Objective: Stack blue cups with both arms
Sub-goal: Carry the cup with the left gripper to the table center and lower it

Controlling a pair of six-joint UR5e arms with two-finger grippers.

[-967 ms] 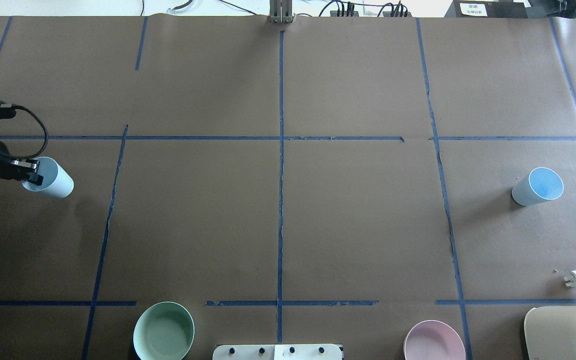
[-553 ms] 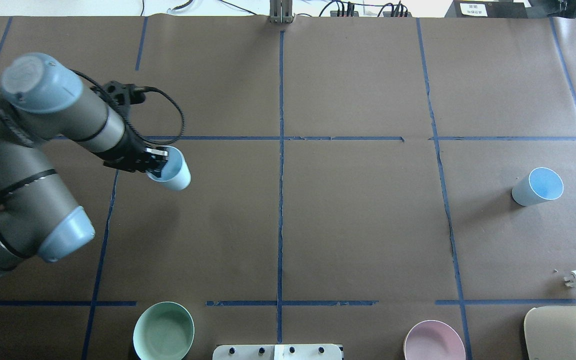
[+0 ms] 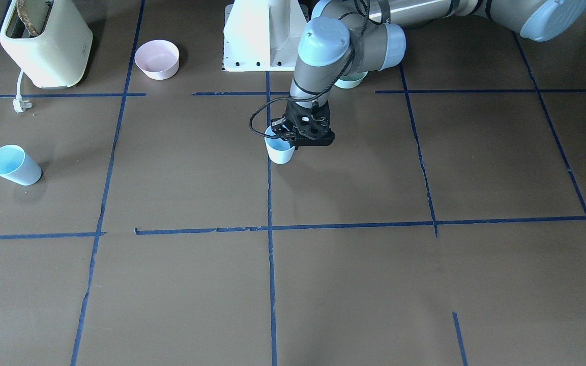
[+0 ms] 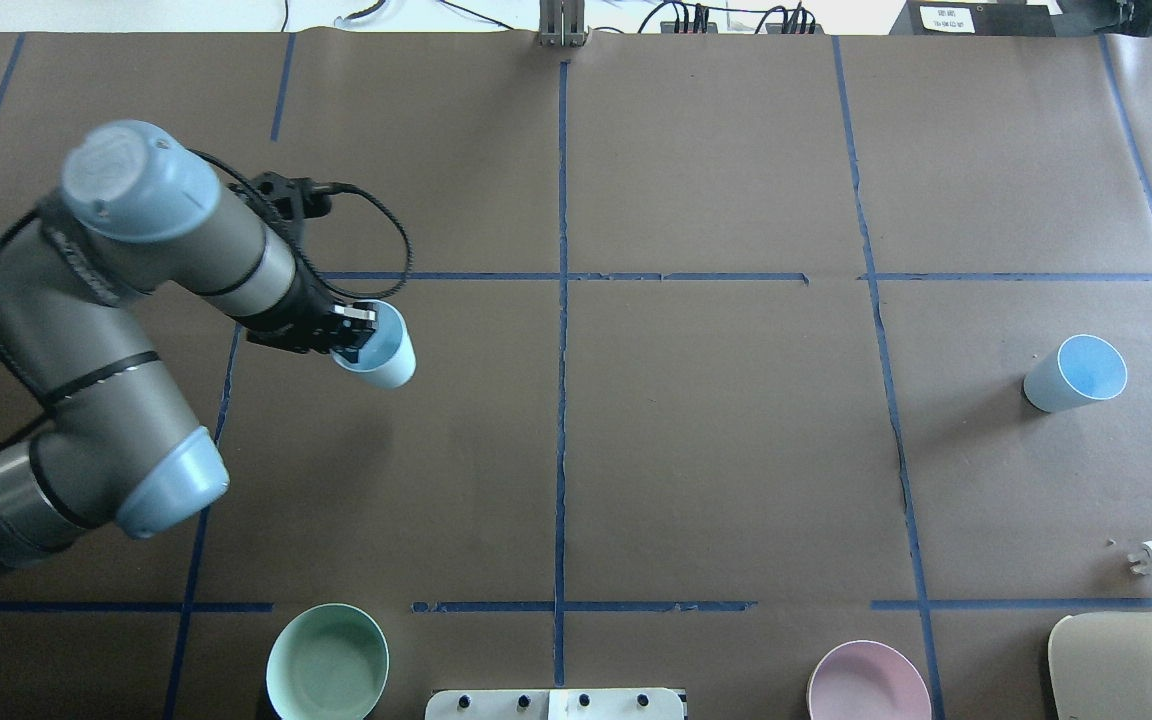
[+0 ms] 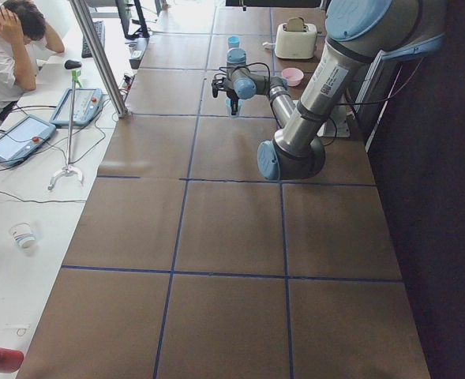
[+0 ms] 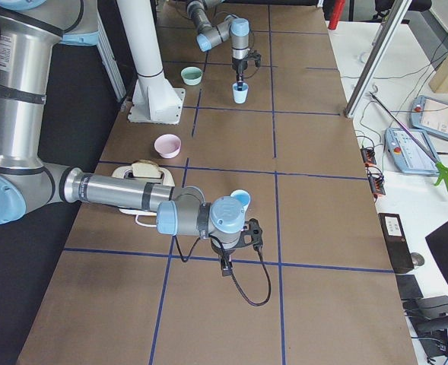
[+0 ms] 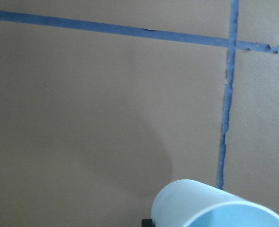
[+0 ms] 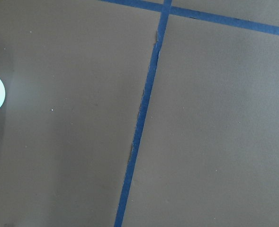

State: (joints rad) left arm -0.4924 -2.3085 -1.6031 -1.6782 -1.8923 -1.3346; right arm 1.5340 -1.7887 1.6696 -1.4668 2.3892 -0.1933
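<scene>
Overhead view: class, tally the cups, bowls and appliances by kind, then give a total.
Cups: 2 (held blue cup, free blue cup)
Bowls: 2 (green bowl, pink bowl)
Toaster: 1
Total: 5

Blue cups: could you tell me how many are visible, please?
2. One blue cup is gripped at its rim by the left gripper; the other cup stands alone at the robot's far right.

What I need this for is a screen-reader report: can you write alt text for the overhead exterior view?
The left gripper grips the rim of a pale-blue cup left of the centre tape line; the second blue cup sits at far right. A mint-green bowl and a pink bowl sit at the near edge of the brown, blue-taped table.
</scene>
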